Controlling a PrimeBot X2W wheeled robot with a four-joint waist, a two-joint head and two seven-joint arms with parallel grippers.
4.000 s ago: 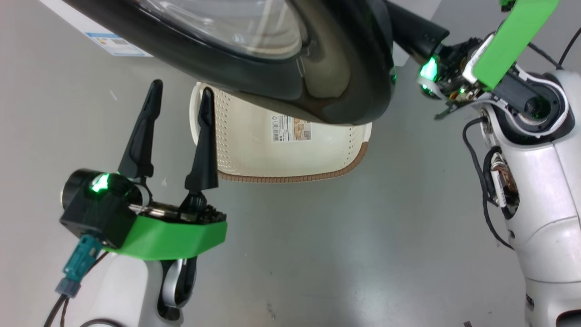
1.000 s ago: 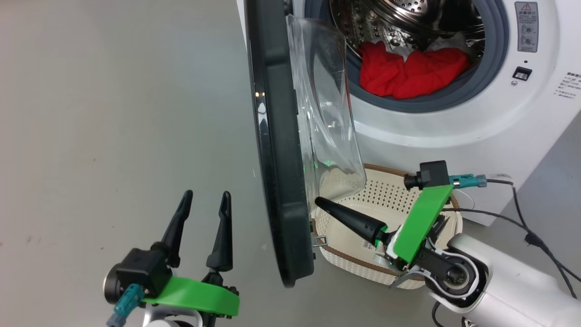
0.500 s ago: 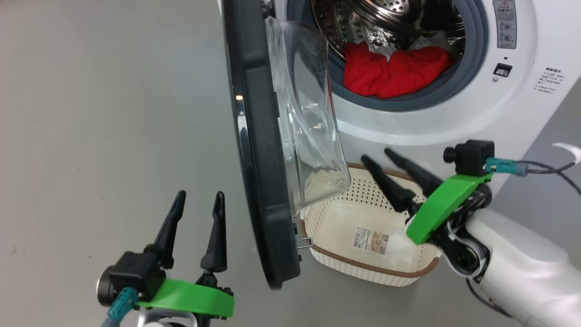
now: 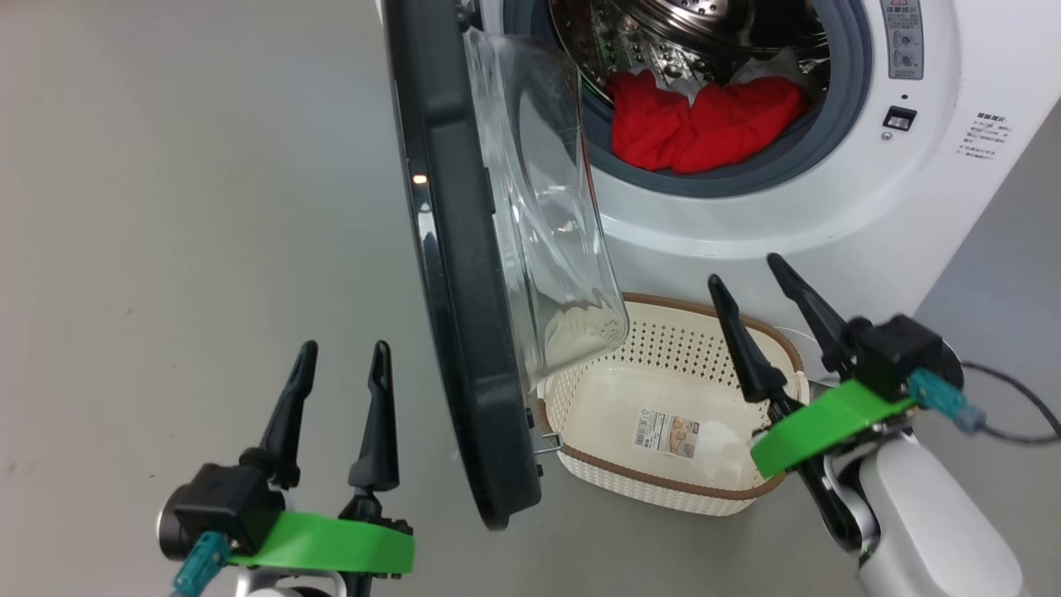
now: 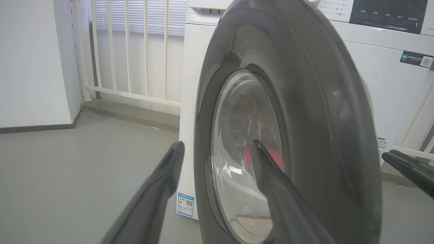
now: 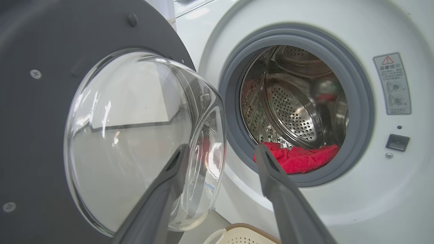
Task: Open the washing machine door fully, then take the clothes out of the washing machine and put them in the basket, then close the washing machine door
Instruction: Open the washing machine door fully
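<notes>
Plain grey floor [image 4: 207, 207] here, white railing [image 5: 129, 51] along the back wall. The washing machine door [image 4: 452, 290] hangs open off the washing machine [image 4: 829, 207], roughly 2 o'clock from the left gripper [image 4: 346, 345]. Red clothes [image 4: 696, 124] sit in the drum around 12 o'clock from the right gripper [image 4: 743, 270], basket [image 4: 655, 483] at 7. Both claws spread wide, holding nothing.

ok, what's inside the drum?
Red clothes heaped at the front of the drum, with a white piece peeking out behind them. Anything under or behind the heap is covered.
</notes>
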